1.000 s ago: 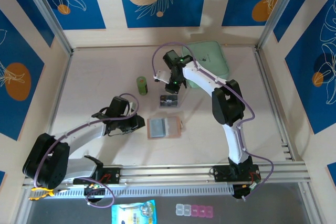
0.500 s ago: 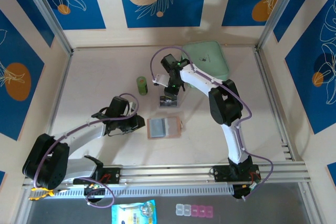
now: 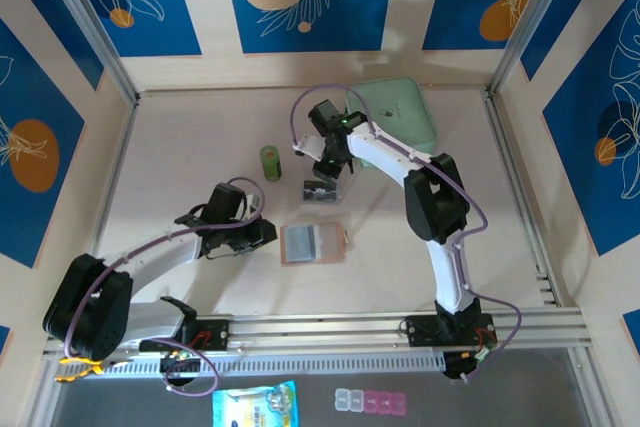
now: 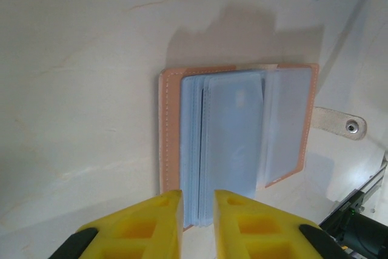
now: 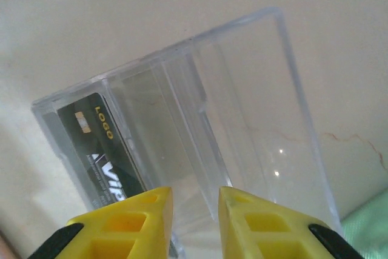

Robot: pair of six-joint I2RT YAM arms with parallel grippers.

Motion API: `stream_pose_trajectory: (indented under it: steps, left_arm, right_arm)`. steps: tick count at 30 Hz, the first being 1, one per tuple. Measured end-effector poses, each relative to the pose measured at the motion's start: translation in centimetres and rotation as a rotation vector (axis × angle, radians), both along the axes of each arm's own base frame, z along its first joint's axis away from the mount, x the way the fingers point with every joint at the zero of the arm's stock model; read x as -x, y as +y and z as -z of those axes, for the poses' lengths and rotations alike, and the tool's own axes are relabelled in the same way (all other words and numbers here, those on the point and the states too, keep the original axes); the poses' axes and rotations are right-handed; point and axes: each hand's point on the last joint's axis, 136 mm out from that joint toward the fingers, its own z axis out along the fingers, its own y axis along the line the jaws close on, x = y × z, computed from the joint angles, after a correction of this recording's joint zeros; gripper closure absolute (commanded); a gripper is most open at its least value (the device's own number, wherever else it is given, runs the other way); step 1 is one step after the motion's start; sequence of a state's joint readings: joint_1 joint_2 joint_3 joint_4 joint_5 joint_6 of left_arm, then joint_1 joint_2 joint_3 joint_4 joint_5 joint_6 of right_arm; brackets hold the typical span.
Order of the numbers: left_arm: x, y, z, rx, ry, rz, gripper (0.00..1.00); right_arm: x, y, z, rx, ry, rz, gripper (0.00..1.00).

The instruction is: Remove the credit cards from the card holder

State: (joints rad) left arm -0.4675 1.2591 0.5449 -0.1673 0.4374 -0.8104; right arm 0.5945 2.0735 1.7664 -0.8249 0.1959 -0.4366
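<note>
The left gripper (image 4: 198,195) has its fingers nearly together at the lower edge of the open card holder (image 4: 242,131), mid-frame on the worktop (image 4: 79,59); whether it pinches anything, I cannot tell. The right gripper (image 5: 195,192), slightly spread and empty, hangs over a clear box (image 5: 242,89) holding a dark card (image 5: 100,144) at lower left.

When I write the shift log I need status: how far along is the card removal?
Done: one dark card lies in the clear box, under the right gripper, whose jaws stand apart, empty. In hand: the left gripper sits at the edge of the open card holder. Left: I cannot tell whether its pockets hold more.
</note>
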Motion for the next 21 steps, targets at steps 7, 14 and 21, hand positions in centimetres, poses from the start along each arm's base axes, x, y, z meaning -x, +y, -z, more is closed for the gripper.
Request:
stream_pose_trajectory:
  steps: [7, 14, 21]
  left_arm:
    - [0.3, -1.0, 0.7, 0.007, 0.016, 0.025, 0.83]
    - [0.5, -2.1, 1.6, 0.008, 0.032, 0.048, 0.88]
    - [0.8, -2.6, 2.7, 0.0, 0.06, 0.055, 0.93]
  right_arm:
    - [2.7, 0.6, -4.2, -0.239, 0.039, 0.25, 0.8]
    - [7.7, 1.4, -3.5, -0.414, 0.266, 0.517, 0.89]
    - [11.9, 2.6, -0.5, -0.435, 0.507, 0.705, 0.8]
